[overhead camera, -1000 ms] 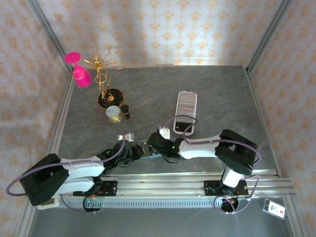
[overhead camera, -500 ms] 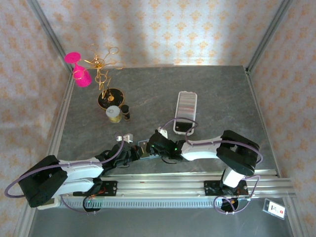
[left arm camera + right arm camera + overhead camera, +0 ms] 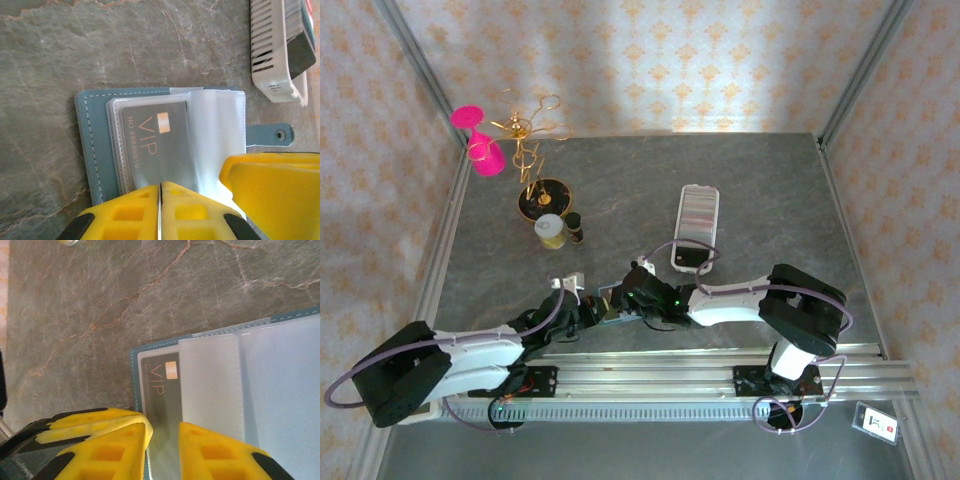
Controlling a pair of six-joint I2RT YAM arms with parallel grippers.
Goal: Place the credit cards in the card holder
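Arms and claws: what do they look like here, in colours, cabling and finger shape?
Both the left arm and the right arm have white links with bulky black joint housings, and a lilac cable loops along each. The left claw and the right claw have bright yellow plastic fingers moulded with square recesses, on black mounts.

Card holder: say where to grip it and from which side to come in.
Take the card holder by its bare teal cover margin, coming in from the side away from the clasp tab. It lies open and flat on the table, and that strip is free of the clear sleeves and the VIP card. Probably a low, sideways pinch.
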